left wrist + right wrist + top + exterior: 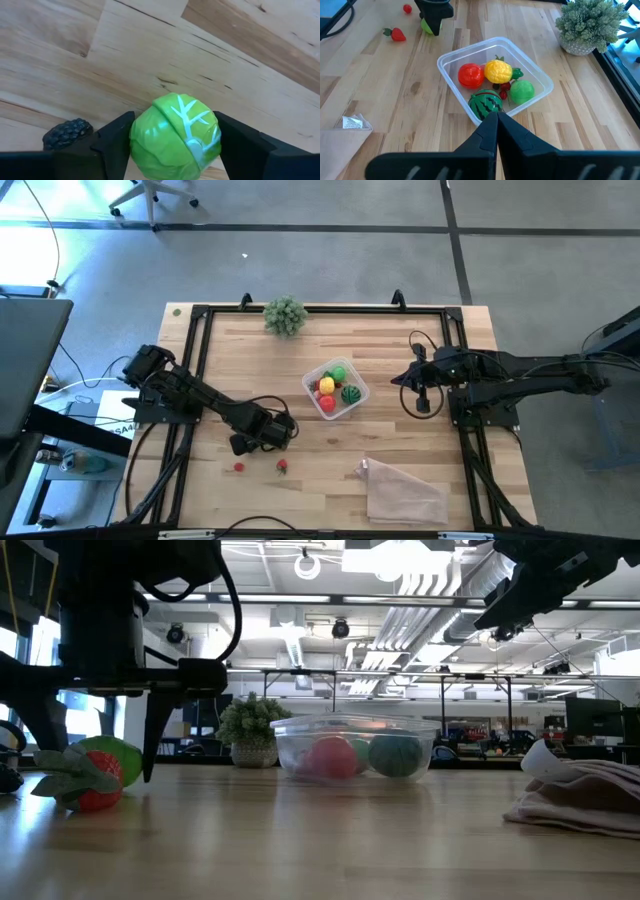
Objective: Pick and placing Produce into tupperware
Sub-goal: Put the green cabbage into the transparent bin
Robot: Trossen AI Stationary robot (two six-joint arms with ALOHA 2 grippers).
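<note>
Left gripper (pixel 172 145) brackets green cabbage (pixel 175 136) between parted fingers on bench (pixel 400 440), tupperware (pixel 336 390) well apart toward right gripper (pixel 496 131), which hangs closed, empty.

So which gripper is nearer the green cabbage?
Left. The left gripper has its fingers on either side of the green cabbage; the right gripper sits shut beyond the tupperware.

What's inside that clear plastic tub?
The tub holds a red fruit, a yellow one, a green ball, a striped melon and small dark berries. Anything beneath them is hidden.
</note>
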